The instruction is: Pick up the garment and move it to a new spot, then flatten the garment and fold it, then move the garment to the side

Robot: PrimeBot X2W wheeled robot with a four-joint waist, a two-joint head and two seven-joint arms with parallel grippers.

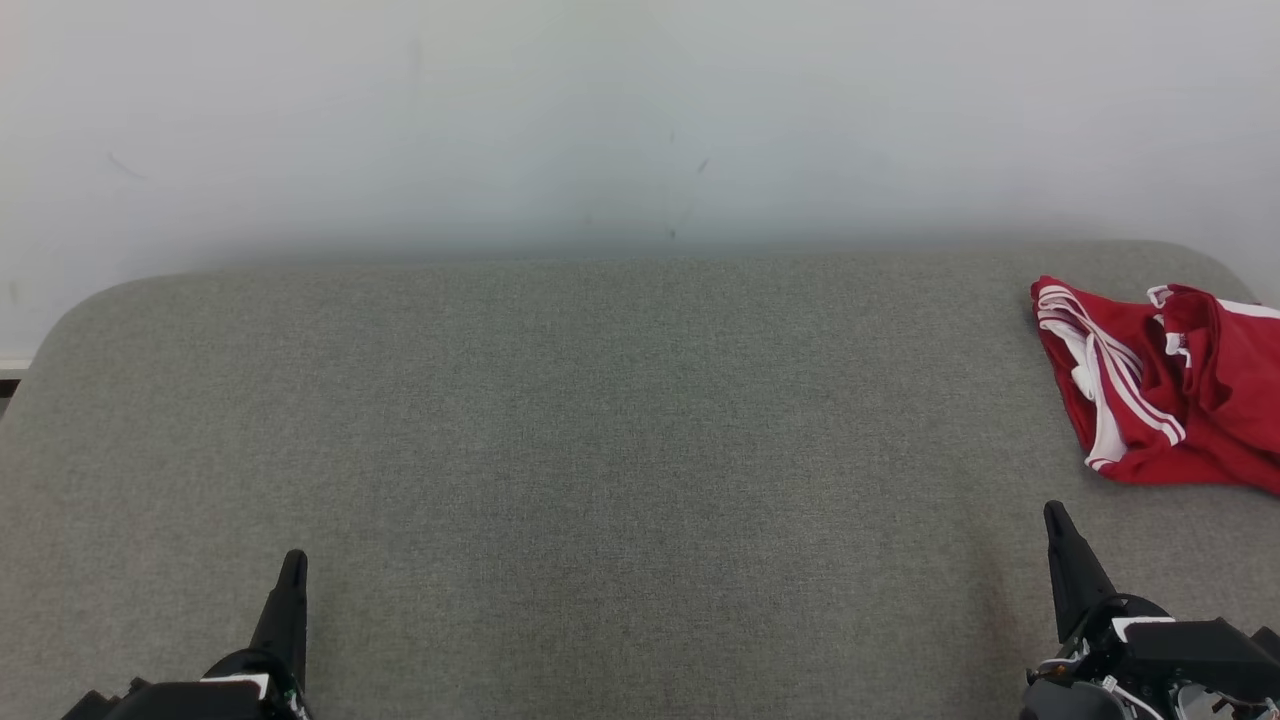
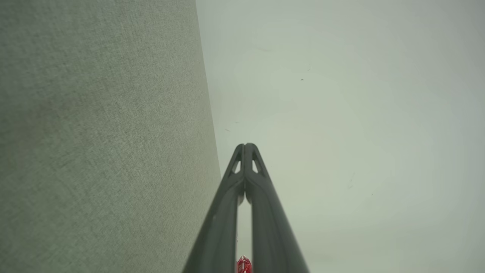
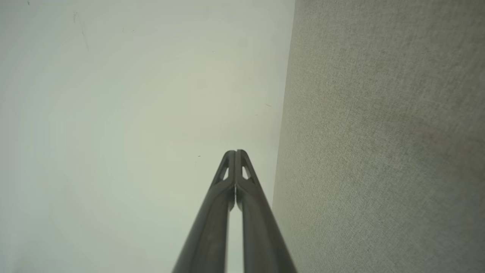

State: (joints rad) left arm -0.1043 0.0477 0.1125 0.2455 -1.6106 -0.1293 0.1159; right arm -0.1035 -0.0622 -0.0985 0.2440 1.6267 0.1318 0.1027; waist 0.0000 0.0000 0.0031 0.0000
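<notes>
Grey woven cloth covers the wide counter (image 1: 600, 450), which has round corners at the back. Behind it stands a plain white wall (image 1: 640, 120) with a few small dark marks on it.

The red garment with white stripes (image 1: 1170, 390) lies in a crumpled heap on the far right of the counter, near the back corner. Part of it runs off the right edge of the head view.

The left gripper (image 1: 292, 565), black with long dark fingers, sits at the bottom left of the head view and points up over bare cloth. It is well apart from the garment. In the left wrist view its fingertips (image 2: 242, 148) press together, so the jaws are closed with nothing between the tips. A tiny red spot (image 2: 243, 265) shows low down between the fingers, and I cannot tell what it is.

The right gripper (image 1: 1055, 515), black with the same dark fingers, sits at the bottom right of the head view. It is near the garment but apart from it. In the right wrist view its fingertips (image 3: 231, 154) touch each other, so these jaws are closed and hold nothing.
</notes>
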